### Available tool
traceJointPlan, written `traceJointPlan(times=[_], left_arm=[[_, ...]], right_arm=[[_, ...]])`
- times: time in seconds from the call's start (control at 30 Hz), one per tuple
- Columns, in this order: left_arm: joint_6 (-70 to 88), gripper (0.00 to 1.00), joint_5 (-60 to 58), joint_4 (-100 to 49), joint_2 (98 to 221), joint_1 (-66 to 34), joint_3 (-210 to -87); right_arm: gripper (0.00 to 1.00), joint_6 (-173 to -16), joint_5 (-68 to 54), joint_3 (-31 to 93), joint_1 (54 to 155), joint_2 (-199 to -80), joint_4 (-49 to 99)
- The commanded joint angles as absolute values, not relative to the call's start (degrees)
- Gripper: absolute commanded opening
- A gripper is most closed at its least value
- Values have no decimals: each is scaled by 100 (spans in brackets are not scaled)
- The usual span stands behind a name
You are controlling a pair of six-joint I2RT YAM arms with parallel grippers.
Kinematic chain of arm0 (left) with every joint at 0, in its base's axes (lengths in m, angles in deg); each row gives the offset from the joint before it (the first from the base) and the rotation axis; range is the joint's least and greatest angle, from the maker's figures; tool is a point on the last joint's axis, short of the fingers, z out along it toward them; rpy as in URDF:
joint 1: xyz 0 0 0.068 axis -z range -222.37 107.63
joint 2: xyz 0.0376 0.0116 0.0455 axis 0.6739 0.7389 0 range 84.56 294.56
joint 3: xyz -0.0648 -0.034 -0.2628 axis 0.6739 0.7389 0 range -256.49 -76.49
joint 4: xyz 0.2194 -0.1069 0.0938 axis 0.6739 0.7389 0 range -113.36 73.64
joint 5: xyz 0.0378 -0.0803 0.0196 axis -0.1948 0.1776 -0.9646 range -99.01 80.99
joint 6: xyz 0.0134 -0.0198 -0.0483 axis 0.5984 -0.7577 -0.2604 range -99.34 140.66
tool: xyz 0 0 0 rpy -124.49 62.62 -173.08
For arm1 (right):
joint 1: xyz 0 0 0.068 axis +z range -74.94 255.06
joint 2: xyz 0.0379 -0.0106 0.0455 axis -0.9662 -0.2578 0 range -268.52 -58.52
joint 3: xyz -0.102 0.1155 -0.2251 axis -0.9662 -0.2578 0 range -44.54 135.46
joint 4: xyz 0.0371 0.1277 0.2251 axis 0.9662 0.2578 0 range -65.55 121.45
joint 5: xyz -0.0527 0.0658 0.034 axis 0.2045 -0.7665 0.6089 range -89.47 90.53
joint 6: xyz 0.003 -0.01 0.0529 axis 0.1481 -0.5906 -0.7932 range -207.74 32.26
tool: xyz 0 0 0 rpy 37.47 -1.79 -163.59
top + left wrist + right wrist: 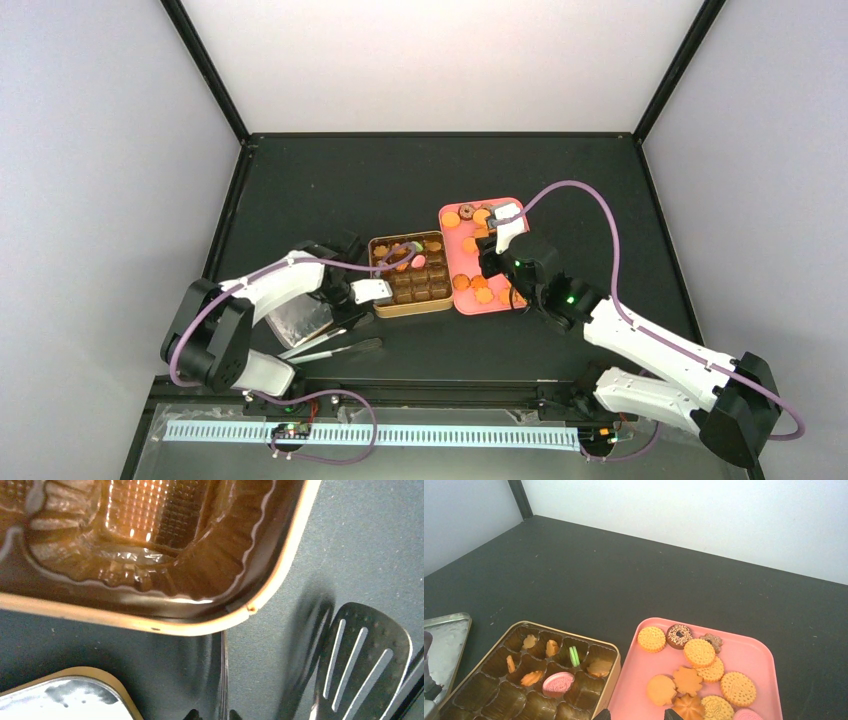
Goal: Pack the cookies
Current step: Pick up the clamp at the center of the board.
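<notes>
**Top view.** Transfer from tray (455, 262) to tin (410, 310) is judged to be partly done. Several cookies (480, 283) lie loose on the tray, and only the tin's far compartments are filled. The right jaws are held above the tray. The left jaws are placed at the tin's near left corner, probably to steady it. The tongs (330, 350) lie unused on the counter (400, 180).

**Left wrist view.** The tin's corner is seen just ahead of the jaws, with the lid (65, 702) to one side. No cookie is shown here. A thin metal strip (223, 680) runs down between the jaw tips. It cannot be told whether it is pinched.

**Right wrist view.** The right jaws are spread with nothing between them, over the tray's near edge beside the tin. The nearest cookies (687, 707) lie just ahead and slightly right of them. The next move is judged to be a pick:
- one cookie is to be straddled
- overlapping neighbours are to be avoided
- an empty near compartment is to be chosen
</notes>
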State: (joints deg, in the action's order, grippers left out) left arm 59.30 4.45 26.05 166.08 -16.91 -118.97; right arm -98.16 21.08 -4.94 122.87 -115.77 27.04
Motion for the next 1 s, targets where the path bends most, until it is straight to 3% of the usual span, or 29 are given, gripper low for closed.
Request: traceJointPlan(times=[0.0,0.13,0.37,0.73,0.97], left_arm=[[5875,10,152,2459,16564,-1624,-11963],[6024,2,-55,2643,16343,-1620,-12143],[6180,1,-305,2985,16303,-1617,-12609],[5945,1,478,4397,16289,-1627,-13965],[5367,1,626,4666,16513,-1636,-15462]], right_arm=[[28,-9855,2294,-573,12253,-11458,2579],[28,-9853,2287,-578,12244,-11457,2552],[28,-9857,2297,-560,12245,-11436,2557],[31,-9927,2056,-495,12195,-11371,2501],[45,-10074,1066,-225,12117,-11446,2240]])
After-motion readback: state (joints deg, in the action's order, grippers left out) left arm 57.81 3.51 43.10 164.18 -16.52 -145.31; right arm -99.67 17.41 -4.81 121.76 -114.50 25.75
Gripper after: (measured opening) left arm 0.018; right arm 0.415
